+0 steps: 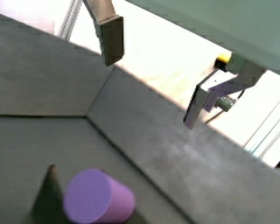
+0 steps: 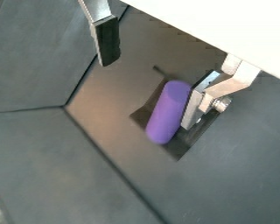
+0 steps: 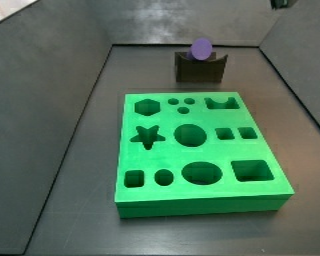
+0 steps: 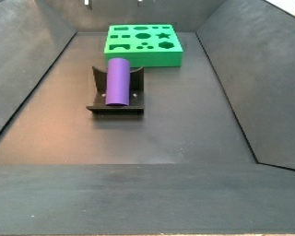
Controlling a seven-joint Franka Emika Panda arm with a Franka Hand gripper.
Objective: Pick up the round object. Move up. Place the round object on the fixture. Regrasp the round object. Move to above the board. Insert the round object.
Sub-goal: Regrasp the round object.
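Resting on the fixture (image 4: 114, 100), round object (image 4: 118, 79); gripper (image 2: 160, 57) above, fingers (image 2: 106, 42) apart.

A lab test rig: dark walled enclosure (image 4: 40, 83) under the hand (image 2: 154, 66).

The purple cylinder (image 4: 118, 80) is lying on its side in the fixture's (image 4: 115, 101) notch, resting lengthwise. The dark fixture is sitting on the bench just beside the green board (image 4: 144, 44), which is lying flat, its cut-out holes empty. The gripper (image 2: 160, 59) is hanging open above the cylinder, fingers (image 2: 106, 41) touching nothing
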